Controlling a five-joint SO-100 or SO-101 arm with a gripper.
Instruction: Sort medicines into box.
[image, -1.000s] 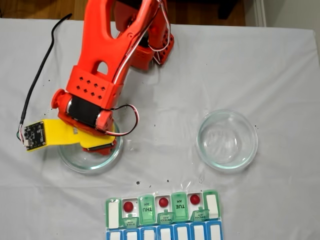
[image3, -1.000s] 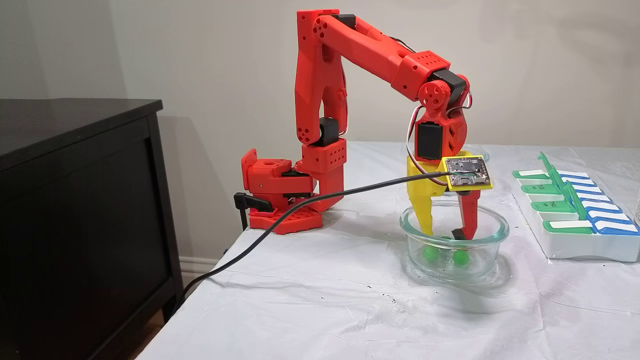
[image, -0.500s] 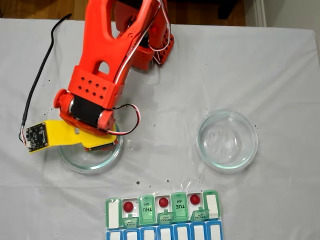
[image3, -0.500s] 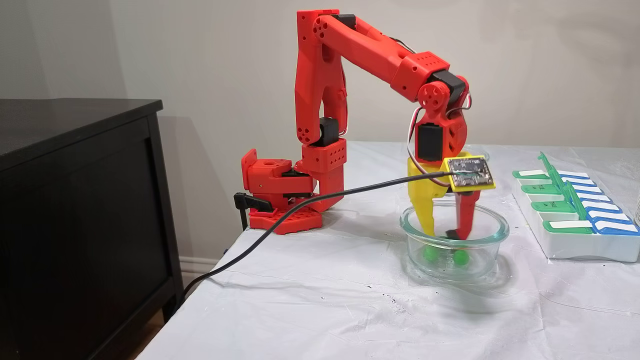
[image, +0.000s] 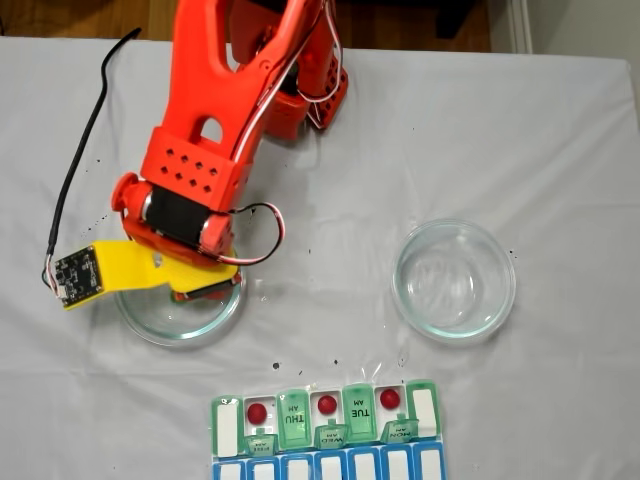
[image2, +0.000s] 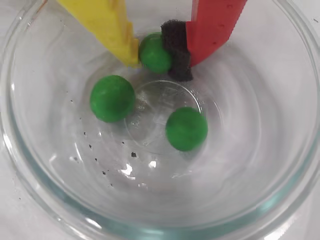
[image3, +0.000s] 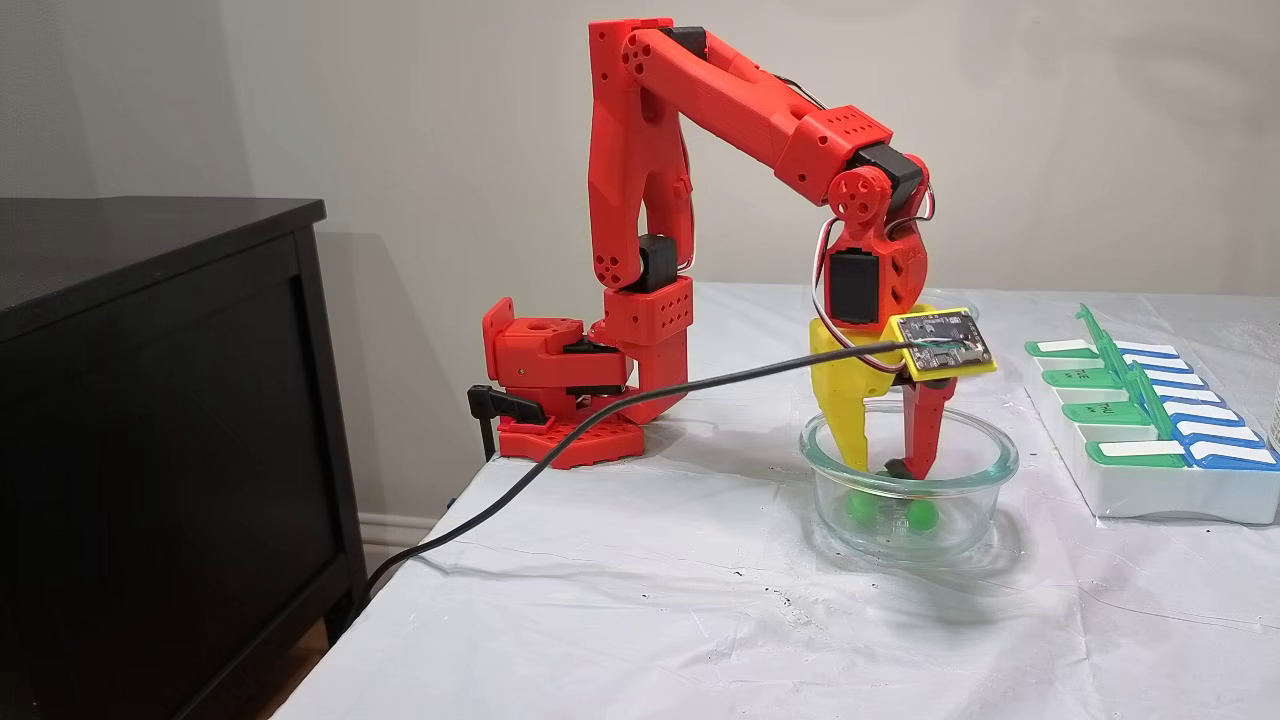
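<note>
Where claw (image2: 156, 54) closes, green ball (image2: 155, 52)

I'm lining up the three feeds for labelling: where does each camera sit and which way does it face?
A fixed view: above the table, looking straight down on the pill organizer; the red arm shows.
Wrist view: on the gripper, looking down into the glass dish; both fingers pinch a green ball.
Another fixed view: table-level, side-on; whole arm shows.
All share that dish.

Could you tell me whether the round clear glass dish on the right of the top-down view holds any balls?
No, that round clear glass dish is empty.
</note>
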